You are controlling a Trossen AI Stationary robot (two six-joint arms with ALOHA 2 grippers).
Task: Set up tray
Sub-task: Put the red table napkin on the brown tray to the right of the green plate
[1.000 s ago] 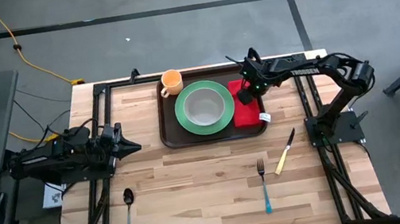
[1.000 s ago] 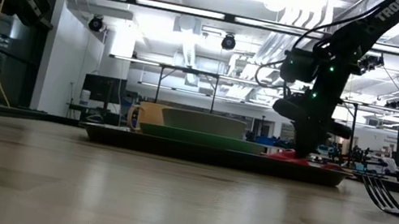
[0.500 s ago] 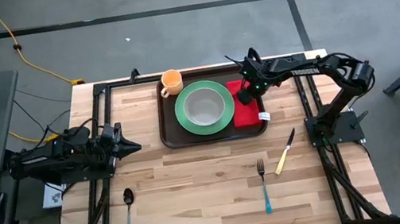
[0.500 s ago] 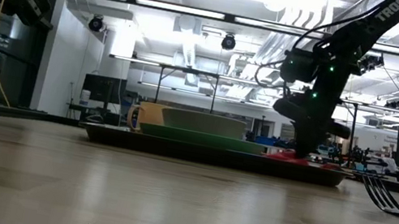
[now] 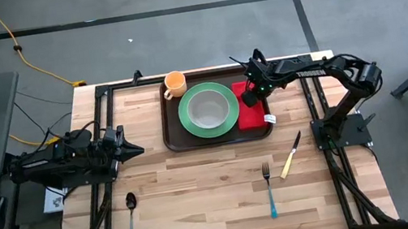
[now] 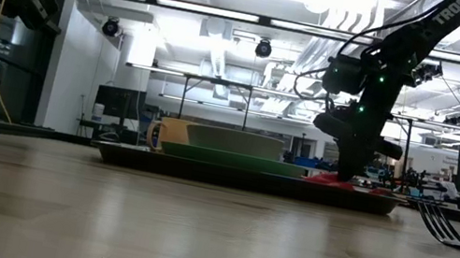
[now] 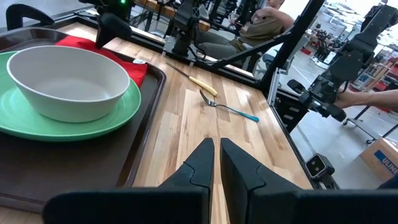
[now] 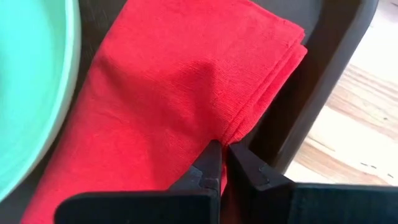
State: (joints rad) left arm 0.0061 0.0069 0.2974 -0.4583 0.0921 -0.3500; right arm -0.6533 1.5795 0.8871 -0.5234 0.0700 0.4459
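The dark brown tray (image 5: 174, 132) lies at the table's far middle and carries a green plate (image 5: 189, 125), a white bowl (image 5: 208, 110) on that plate, an orange cup (image 5: 174, 83) at its far left corner, and a red napkin (image 5: 254, 115) flat along its right side. My right gripper (image 5: 250, 99) stands over the napkin, pointing down, shut at its edge. My left gripper (image 5: 140, 149) waits slightly open above the table left of the tray, touching nothing. My right gripper (image 8: 221, 148) comes from above, pointing down, with its shut fingertips on the napkin's layered long edge (image 8: 239, 124) next to the tray's right rim (image 8: 323, 56). Several folded layers run in between the tips. The napkin lies flat on the tray, with a slight ridge at the fingers.
On the bare wood near the tray lie a yellow-handled knife (image 5: 291, 156), a blue-handled fork (image 5: 268, 183) and a blue-handled spoon (image 5: 131, 216). Black frame rails run along the table's left, right and far sides. A person sits beyond the table (image 7: 261, 22).
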